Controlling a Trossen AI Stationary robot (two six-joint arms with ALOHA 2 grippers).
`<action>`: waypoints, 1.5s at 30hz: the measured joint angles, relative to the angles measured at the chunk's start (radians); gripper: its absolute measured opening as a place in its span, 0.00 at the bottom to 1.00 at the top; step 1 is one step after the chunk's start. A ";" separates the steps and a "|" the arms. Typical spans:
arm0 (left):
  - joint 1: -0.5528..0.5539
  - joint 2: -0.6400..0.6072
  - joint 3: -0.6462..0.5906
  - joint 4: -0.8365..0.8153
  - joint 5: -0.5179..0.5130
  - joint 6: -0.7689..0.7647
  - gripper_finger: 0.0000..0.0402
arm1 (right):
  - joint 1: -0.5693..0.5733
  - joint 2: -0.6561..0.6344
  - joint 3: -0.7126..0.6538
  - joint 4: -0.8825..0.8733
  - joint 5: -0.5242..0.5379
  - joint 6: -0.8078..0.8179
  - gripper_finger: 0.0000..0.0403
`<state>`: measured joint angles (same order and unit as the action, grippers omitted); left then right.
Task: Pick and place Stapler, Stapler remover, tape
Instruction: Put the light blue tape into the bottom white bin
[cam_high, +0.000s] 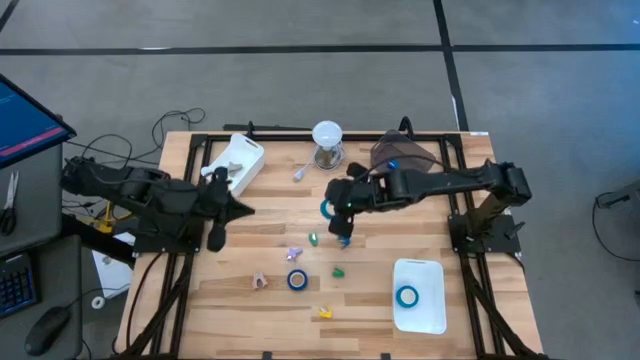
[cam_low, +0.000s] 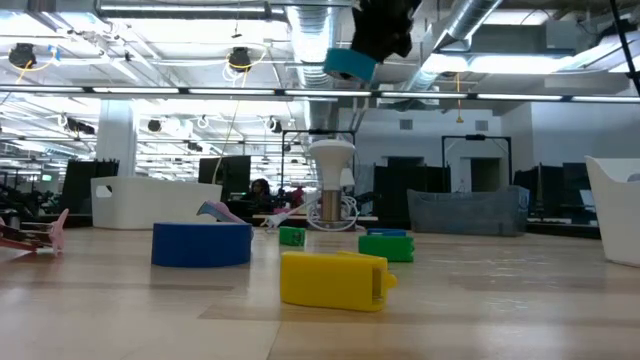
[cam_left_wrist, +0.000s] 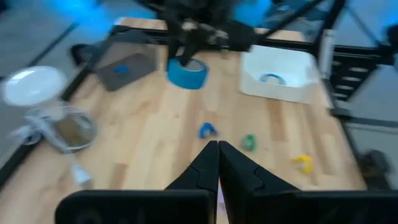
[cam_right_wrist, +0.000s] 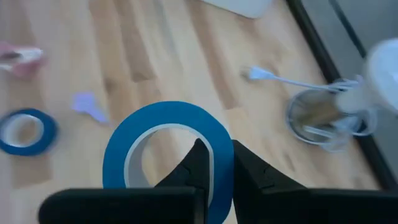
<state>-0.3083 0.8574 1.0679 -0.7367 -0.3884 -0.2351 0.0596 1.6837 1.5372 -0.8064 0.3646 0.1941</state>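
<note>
Over the table's left side, the left claw (cam_high: 215, 238) hangs pressed together, holding nothing. Toward the middle, the right claw (cam_high: 343, 228) pinches a blue tape roll (cam_high: 328, 208) up off the wood. Below it lies a second roll (cam_high: 297, 279); beyond, a third (cam_high: 407, 296) sits in the white tray (cam_high: 432, 316).
</note>
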 joint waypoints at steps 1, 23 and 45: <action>0.028 0.000 0.000 0.001 0.002 0.006 0.01 | -0.014 -0.005 0.000 -0.015 0.000 -0.014 0.06; 0.671 0.174 0.000 0.354 0.576 0.238 0.01 | -0.445 -0.242 -0.185 0.008 -0.196 -0.351 0.06; 0.744 0.184 0.000 0.425 0.581 0.257 0.01 | -0.858 -0.189 -0.455 0.212 -0.341 -0.247 0.06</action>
<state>0.4355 1.0412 1.0679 -0.3119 0.1928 0.0219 -0.7987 1.4945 1.0824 -0.5941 0.0236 -0.0532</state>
